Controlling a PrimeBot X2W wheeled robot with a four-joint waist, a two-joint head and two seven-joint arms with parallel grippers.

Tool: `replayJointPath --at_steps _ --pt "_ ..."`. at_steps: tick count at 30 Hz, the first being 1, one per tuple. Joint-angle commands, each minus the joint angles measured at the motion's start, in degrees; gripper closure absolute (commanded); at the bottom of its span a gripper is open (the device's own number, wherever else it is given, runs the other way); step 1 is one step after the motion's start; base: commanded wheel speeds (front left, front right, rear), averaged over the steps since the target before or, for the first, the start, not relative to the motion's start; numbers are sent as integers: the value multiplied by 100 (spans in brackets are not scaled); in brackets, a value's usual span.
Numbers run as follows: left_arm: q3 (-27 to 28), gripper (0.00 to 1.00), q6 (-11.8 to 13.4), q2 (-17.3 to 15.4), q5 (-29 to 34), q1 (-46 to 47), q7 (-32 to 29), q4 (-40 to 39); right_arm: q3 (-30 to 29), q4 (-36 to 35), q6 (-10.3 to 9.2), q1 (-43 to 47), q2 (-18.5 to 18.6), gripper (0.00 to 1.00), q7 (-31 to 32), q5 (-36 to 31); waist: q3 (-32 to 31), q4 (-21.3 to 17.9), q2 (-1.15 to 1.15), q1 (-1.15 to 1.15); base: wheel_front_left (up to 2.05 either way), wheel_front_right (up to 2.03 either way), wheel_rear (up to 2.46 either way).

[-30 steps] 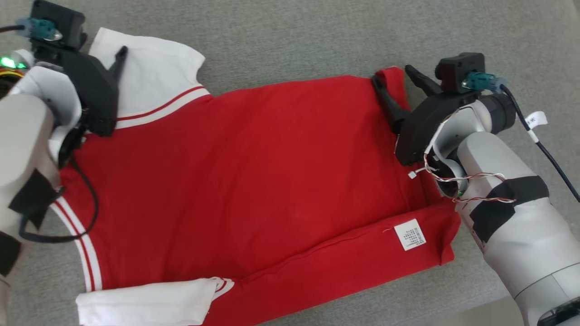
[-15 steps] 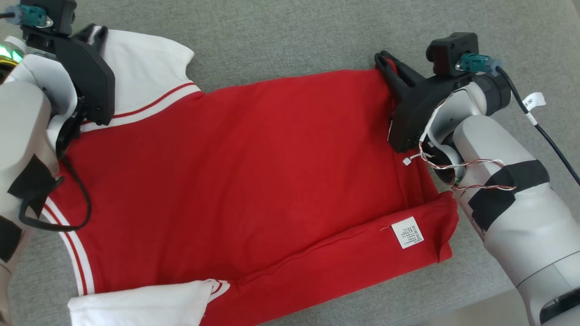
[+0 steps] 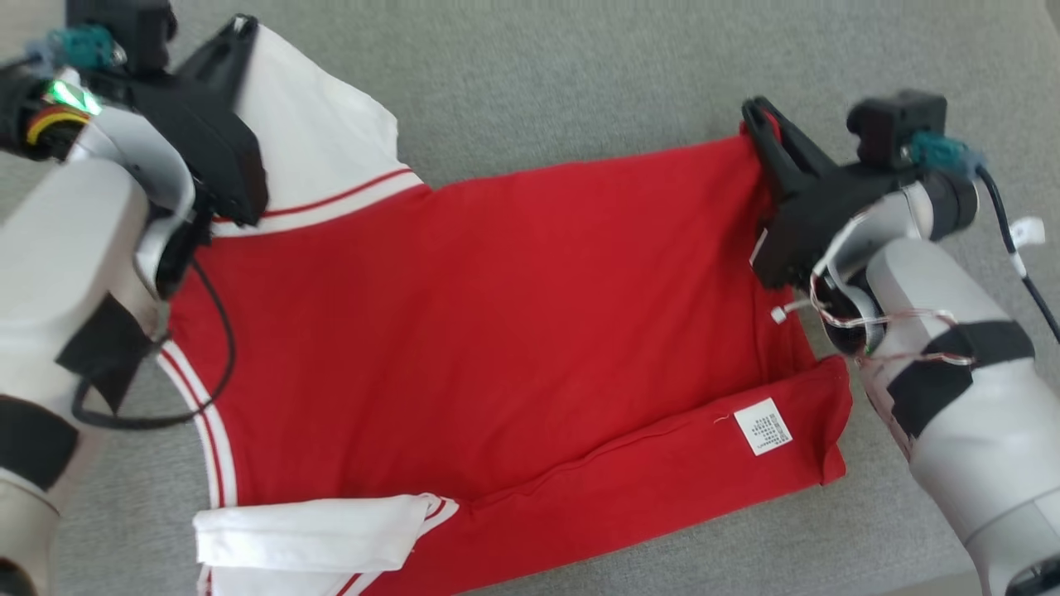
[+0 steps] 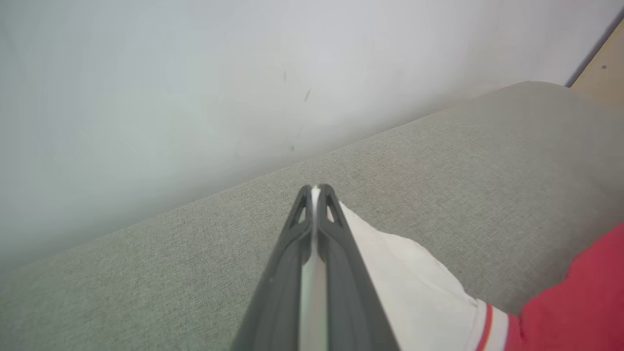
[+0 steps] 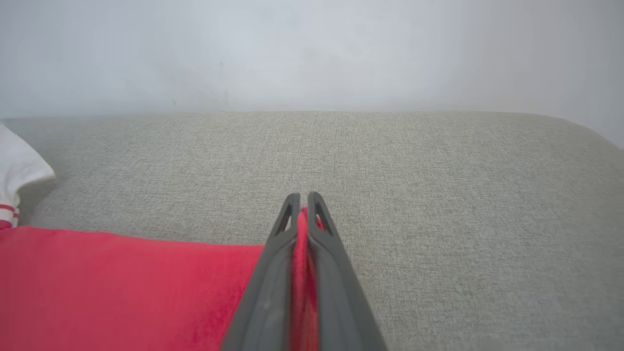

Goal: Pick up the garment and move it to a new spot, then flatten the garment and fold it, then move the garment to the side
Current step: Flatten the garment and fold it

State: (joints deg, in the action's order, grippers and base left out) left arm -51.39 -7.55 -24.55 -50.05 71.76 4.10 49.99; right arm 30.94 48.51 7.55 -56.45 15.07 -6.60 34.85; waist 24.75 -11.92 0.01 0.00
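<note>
a grey woven fabric surface [image 3: 580, 74], like upholstery, spreads out flat, with a rounded far edge against a plain pale wall [image 4: 195, 73]. the wall carries a few small dark marks [image 4: 307, 94]. a tan, wood-coloured strip [image 4: 602, 73] shows beside it. the light is soft and even.

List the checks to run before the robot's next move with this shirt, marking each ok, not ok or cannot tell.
1. Left tool shut on the shirt, at the far sleeve: ok.
2. Right tool shut on the red corner: ok.
3. Shirt flat: not ok; near edge folded over, label showing.
4. Near sleeve spread: not ok; doubled over.
5. Free cushion beyond the shirt: ok.
</note>
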Motion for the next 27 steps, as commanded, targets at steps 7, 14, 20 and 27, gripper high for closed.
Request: replayJointPath --at_steps 7,14,20,27 --pt "101 100 21 -115 -353 -918 816 -793 -88 -218 -15 845 224 100 -525 230 -752 455 -1 0 0 0 0" --pt "401 100 441 -357 -496 -2436 1098 -2299 -457 -418 -15 1725 367 100 -805 387 -1138 723 -1 0 0 0 0" --pt "833 100 902 -396 -413 -3595 1105 -3485 -814 -692 -15 2309 380 100 -855 452 -1289 860 -1 0 0 0 0" --pt "1327 100 1251 -173 -154 -5020 1109 -4396 -1619 -1293 -15 3134 274 100 -862 310 -1380 962 -1 0 0 0 0"
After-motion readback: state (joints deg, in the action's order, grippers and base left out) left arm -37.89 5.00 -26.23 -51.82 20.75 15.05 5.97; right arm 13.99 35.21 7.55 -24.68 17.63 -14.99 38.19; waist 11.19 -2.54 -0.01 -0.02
